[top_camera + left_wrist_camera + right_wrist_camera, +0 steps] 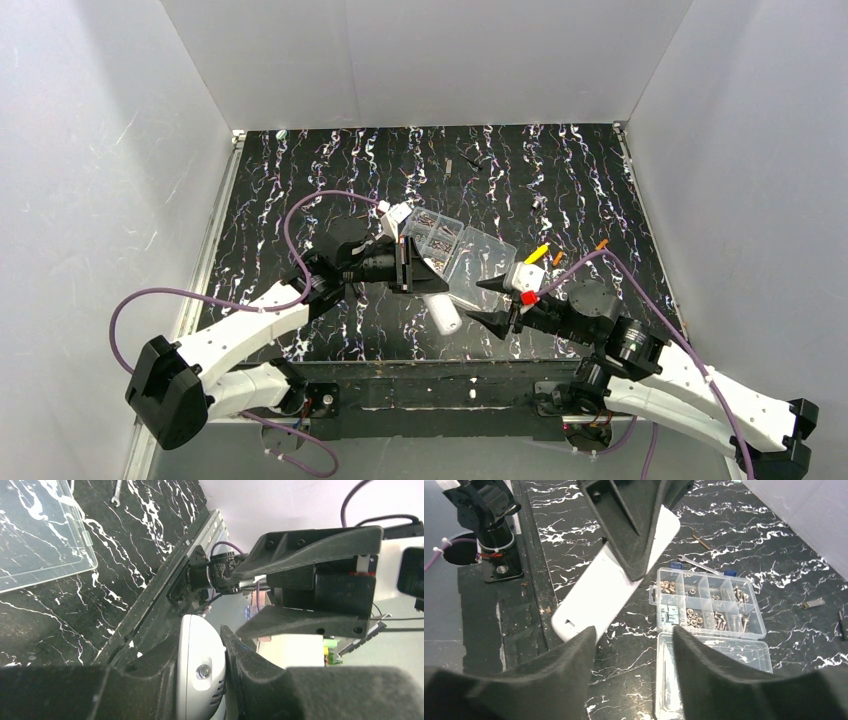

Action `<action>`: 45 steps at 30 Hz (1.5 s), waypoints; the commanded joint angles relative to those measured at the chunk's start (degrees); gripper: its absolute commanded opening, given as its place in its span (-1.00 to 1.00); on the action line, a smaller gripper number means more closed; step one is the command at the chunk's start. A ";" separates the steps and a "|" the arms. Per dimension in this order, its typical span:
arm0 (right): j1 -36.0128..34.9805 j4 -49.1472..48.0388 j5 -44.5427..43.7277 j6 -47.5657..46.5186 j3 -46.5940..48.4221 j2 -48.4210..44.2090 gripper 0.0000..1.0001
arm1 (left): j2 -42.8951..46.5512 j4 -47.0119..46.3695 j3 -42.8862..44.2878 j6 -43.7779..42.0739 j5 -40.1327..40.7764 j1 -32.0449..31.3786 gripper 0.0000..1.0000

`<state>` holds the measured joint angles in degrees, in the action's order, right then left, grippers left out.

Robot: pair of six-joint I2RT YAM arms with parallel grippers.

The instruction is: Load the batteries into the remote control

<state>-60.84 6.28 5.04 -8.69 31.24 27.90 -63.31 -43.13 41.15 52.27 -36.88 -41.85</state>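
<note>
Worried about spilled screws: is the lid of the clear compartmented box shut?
No, the clear compartmented box stands open, with its lid swung out flat beside the screw-filled compartments.

The remote control (pixel 610 587) is a slim white slab with rounded corners and a small slot at its near end. It is clamped across its width in the left gripper (pixel 200 637), its long side slanting toward the near edge, left of centre. Two batteries, the first (pixel 558 258) and the second (pixel 601 244), are short orange cylinders lying apart on the table, well right of the remote.
</note>
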 commanded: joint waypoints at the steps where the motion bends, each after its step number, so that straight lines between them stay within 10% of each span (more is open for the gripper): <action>1: -0.17 -3.48 -5.82 0.75 0.13 1.36 0.13 | 1.31 2.77 5.21 -4.65 -7.38 -0.19 -1.00; 11: -0.07 -1.69 -12.24 7.27 4.76 12.72 -0.97 | -0.80 3.35 7.82 -3.84 -7.82 -0.11 -1.00; 27: -0.16 -7.78 4.56 16.28 6.72 19.61 -0.97 | -4.58 -0.91 6.94 -4.01 3.52 -0.16 -1.00; 42: -0.07 -0.63 -10.11 9.86 6.13 12.18 -0.97 | -6.16 1.11 8.44 -4.16 4.32 -0.09 -1.00; 45: -0.07 0.20 -12.27 11.56 6.45 10.62 -0.50 | -6.66 5.56 10.10 -5.07 6.67 -0.09 -1.00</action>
<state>-60.77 5.76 -1.72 3.22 35.79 40.71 -70.06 -40.66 47.20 48.86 -31.64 -41.87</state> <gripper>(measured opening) 0.127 0.249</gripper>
